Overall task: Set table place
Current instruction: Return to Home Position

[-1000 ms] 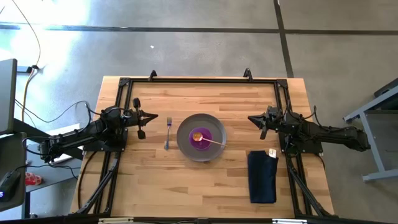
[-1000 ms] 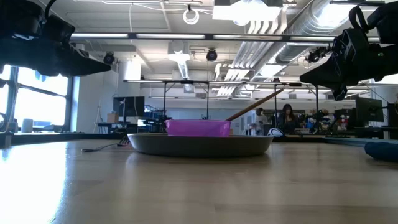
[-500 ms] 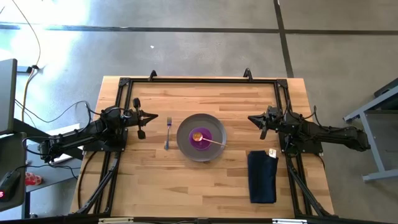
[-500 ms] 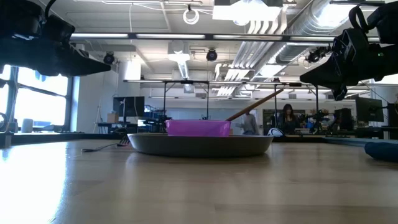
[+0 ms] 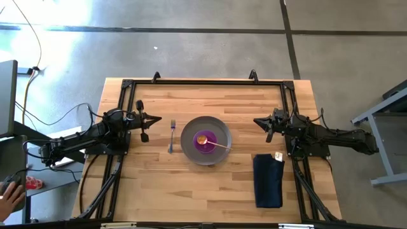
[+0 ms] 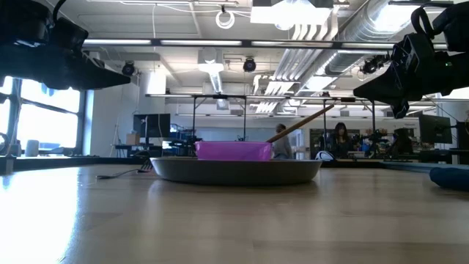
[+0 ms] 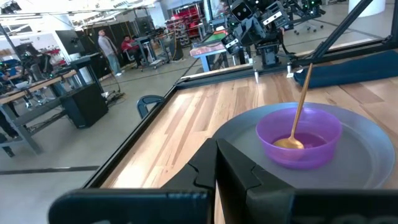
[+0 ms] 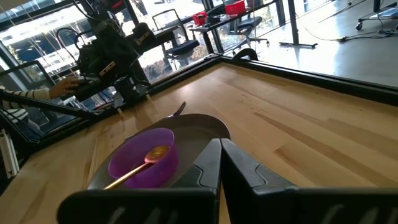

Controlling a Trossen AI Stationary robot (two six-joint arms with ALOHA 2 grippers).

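nothing on the desk point(image 5: 159, 184) has shifted; a person's hand point(image 5: 9, 194) has appeared off its left side. plate point(image 5: 191, 152) holds bowl point(image 5: 210, 133) and spoon point(image 5: 219, 145); fork point(image 5: 172, 137) left, napkin point(image 5: 268, 180) right. left jaws, right jaws closed, empty, parked aside: setting apparently complete.

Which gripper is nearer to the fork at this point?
Left. The left gripper hovers close beside the fork, on the side away from the plate; the right gripper is across the plate, much farther off.
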